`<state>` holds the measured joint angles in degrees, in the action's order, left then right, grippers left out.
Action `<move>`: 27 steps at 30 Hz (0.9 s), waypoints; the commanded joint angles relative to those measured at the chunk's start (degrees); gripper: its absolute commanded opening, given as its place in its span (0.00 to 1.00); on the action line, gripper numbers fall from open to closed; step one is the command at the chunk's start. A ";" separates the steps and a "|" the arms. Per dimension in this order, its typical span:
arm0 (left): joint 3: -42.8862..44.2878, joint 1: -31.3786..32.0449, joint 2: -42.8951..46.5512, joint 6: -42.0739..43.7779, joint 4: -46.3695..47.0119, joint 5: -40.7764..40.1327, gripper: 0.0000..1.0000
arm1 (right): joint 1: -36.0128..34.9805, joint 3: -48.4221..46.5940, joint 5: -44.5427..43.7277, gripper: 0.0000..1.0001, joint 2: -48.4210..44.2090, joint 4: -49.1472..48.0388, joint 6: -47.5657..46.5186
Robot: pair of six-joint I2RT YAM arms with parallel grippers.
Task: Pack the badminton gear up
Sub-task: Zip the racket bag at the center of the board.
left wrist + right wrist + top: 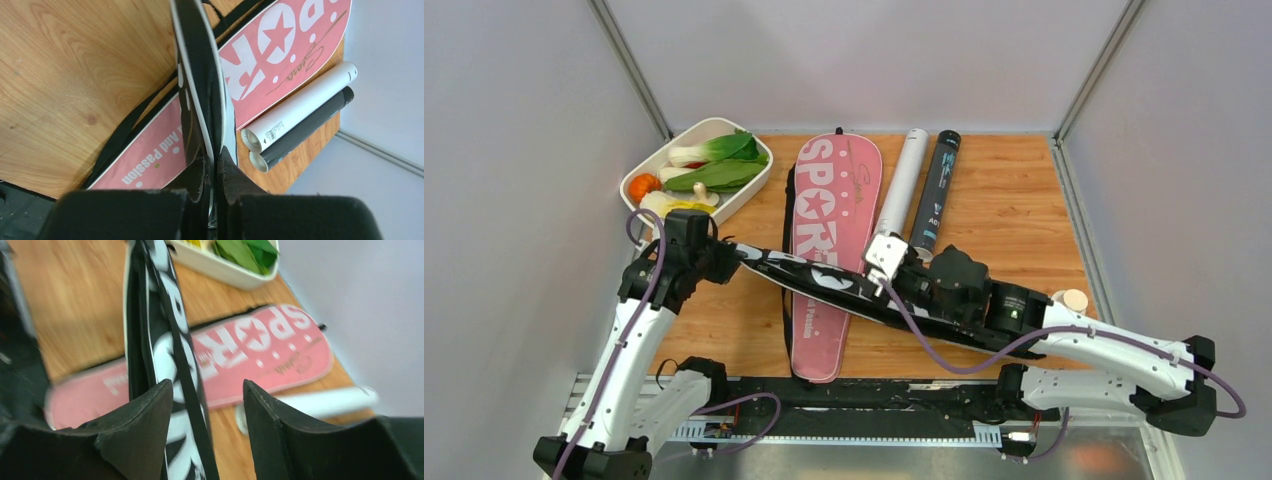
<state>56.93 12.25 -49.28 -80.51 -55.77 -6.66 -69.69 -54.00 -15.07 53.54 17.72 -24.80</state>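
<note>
The black cover stretches left to right between the two arms and crosses over the pink cover, which lies flat on the bench. The left pincer is clamped tight on its left end, which stands edge-on between the fingers. The right pincer stands apart around its right part, gripping nothing. The cover is black with white lettering. The white tube and black tube lie just right of the pink cover.
</note>
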 commanded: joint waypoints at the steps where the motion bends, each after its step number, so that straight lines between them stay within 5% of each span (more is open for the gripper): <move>1: -2.19 -0.06 1.26 -1.49 1.34 2.02 0.00 | -0.36 -8.43 8.53 0.57 7.25 -7.14 27.66; 7: -5.59 -0.03 4.74 -2.07 2.51 0.51 0.00 | -0.18 -16.11 11.73 0.50 22.37 -9.43 51.21; 12: -6.17 -0.06 5.57 -2.45 2.11 0.08 0.00 | -0.12 -19.33 17.73 0.40 31.26 -12.86 54.56; 23: -6.78 -0.06 5.26 -1.53 1.98 0.07 0.00 | 0.96 -20.87 17.41 0.45 36.54 -15.45 56.72; 27: -7.71 -0.06 6.16 -1.25 3.53 0.26 0.00 | 0.98 -22.08 21.76 0.45 34.79 -15.28 65.97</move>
<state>50.65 12.25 -43.64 -81.10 -53.17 -6.92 -68.77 -72.62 2.44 89.84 6.00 31.83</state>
